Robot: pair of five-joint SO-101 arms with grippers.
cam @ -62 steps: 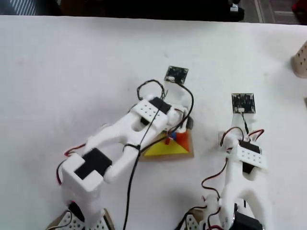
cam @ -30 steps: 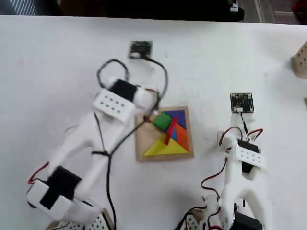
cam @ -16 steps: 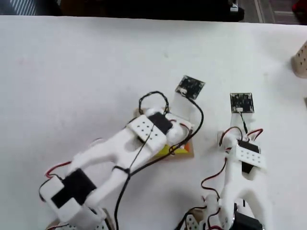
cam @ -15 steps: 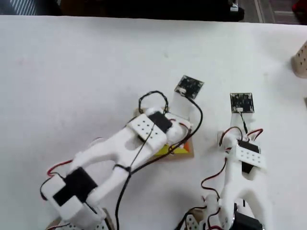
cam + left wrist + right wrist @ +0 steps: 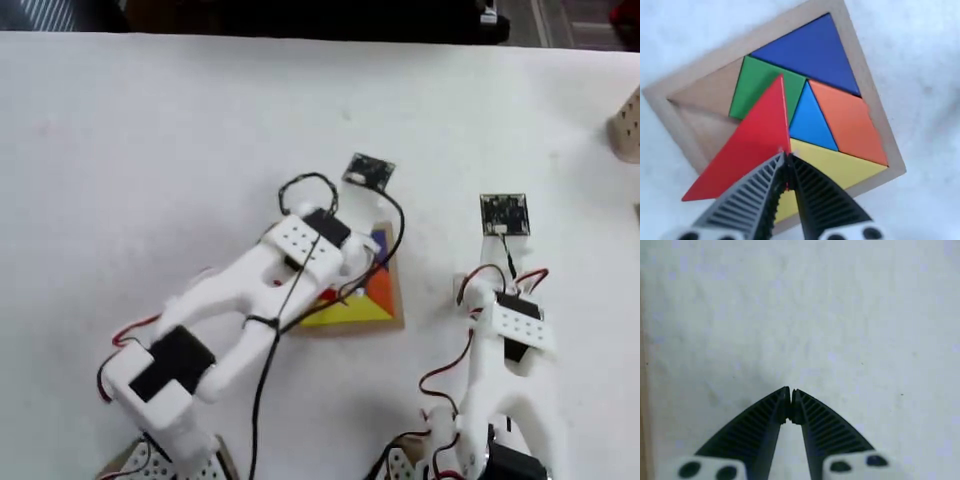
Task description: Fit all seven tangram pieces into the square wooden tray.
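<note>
Left fingers [image 5: 817, 197] clamped on the red triangle [image 5: 752, 145], above the wooden tray [image 5: 881, 125], overlapping the green piece [image 5: 757, 85], right fingers [image 5: 762, 432] together over the counter [image 5: 850, 315]

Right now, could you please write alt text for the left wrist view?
The left hand grips a red triangle near one corner, over a wooden tray. In the tray lie a big blue triangle, a green piece, a small blue triangle, an orange piece and a yellow triangle; the part beside the green piece is bare.
</note>
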